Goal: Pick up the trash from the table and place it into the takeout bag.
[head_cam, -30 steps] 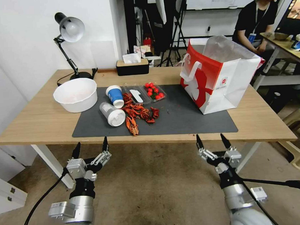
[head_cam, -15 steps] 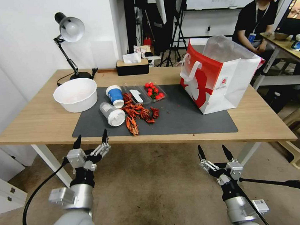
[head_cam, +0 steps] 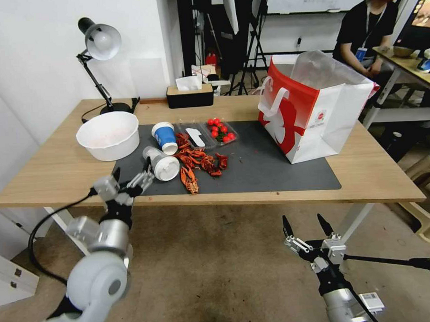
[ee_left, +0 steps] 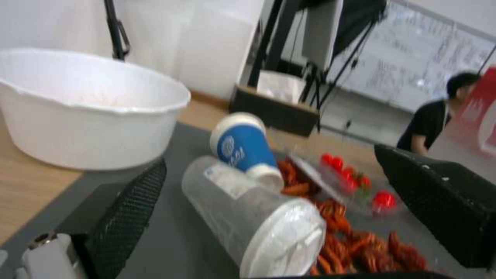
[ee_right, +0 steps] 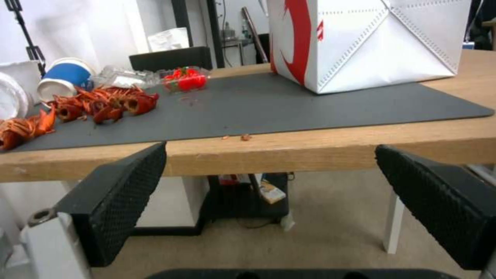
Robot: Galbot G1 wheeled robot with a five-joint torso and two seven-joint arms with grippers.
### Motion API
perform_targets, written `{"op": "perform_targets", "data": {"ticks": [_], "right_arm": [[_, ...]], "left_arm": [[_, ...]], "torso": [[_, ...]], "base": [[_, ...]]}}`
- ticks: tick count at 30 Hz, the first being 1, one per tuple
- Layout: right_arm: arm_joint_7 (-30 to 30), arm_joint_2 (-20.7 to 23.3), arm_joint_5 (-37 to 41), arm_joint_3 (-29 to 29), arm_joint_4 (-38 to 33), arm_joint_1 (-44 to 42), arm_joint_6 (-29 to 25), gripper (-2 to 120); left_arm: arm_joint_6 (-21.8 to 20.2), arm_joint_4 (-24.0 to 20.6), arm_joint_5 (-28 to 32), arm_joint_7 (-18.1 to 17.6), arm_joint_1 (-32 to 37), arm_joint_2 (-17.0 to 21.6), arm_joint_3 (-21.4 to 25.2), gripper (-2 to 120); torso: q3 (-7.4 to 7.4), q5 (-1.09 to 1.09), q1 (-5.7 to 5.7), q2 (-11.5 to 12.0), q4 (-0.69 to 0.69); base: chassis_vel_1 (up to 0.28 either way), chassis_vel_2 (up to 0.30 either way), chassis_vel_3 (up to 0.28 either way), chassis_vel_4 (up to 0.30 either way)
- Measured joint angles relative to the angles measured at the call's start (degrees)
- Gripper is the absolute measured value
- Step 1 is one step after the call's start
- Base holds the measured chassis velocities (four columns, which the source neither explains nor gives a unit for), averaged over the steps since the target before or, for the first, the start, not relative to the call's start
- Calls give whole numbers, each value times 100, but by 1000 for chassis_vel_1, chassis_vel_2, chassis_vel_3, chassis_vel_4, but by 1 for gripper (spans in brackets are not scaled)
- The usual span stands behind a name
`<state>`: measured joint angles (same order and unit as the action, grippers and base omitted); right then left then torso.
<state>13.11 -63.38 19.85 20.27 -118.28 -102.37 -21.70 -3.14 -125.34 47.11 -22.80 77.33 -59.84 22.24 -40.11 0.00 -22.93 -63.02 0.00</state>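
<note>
Your left gripper (head_cam: 132, 171) hangs spread wide and empty over the table's (head_cam: 54, 172) front edge, just short of the tipped clear plastic cup (head_cam: 161, 163) on the mat. Your right gripper (head_cam: 306, 222) waits low, open, holding nothing.

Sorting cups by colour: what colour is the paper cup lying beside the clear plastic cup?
The paper cup is blue with white rim and base, clearest in the left wrist view.
</note>
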Motion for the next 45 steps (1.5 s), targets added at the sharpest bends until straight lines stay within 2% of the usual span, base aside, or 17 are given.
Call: {"op": "perform_targets", "data": {"ticks": [3,5,8,14,15,19,21,24,28,31,34,38,45], "right_arm": [[27,-7,-32,1,0,19,23,100],[71,-8,-68,36,2,53,73,100],[103,-9,-101,63,14,67,92,100],[105,-9,-105,66,14,69,94,100],[134,-17,-149,92,19,76,115,100],[146,-22,-169,103,20,76,125,100],[155,-24,-179,116,21,76,134,100],[180,-25,-208,186,32,87,171,100],[202,-11,-222,252,53,119,209,100],[226,-9,-249,270,70,151,238,100],[234,-31,-289,274,78,166,255,100],[236,-32,-314,307,90,180,257,100],[261,-14,-326,327,106,254,315,100]], "left_arm": [[-210,37,175,-198,-200,140,-161,100],[-494,161,525,-467,-633,286,-422,100],[-589,301,611,-632,-921,303,-590,100],[-598,316,616,-654,-955,302,-608,100],[-686,440,697,-925,-1245,269,-785,100],[-733,487,736,-1058,-1339,249,-853,100],[-760,538,779,-1159,-1422,222,-918,100],[-815,718,836,-1387,-1734,124,-1143,100],[-834,836,862,-1463,-1942,48,-1375,100],[-899,973,909,-1658,-2187,-76,-1635,100],[-1174,1144,803,-2275,-2373,-218,-1849,100],[-1365,1229,627,-2547,-2417,-268,-1919,100],[-1546,1449,567,-2685,-2561,-377,-2021,100]], "torso": [[0,0,0,0,1],[0,0,0,0,0],[0,1,0,0,0],[-1,0,0,0,-1],[0,0,0,0,-2],[0,1,-1,0,-3],[0,2,0,0,2],[0,1,0,0,-1],[0,2,0,0,1],[0,1,1,0,0],[0,1,1,0,-1],[0,1,1,0,0],[0,0,1,0,0]], "base": [[0,0,0,0],[0,0,0,0],[0,0,0,0],[0,0,0,0],[0,0,0,0],[0,0,0,0],[0,0,0,0],[0,0,0,0],[0,0,0,0],[0,0,0,0],[0,0,0,0],[0,0,0,0],[0,0,0,0]]}}
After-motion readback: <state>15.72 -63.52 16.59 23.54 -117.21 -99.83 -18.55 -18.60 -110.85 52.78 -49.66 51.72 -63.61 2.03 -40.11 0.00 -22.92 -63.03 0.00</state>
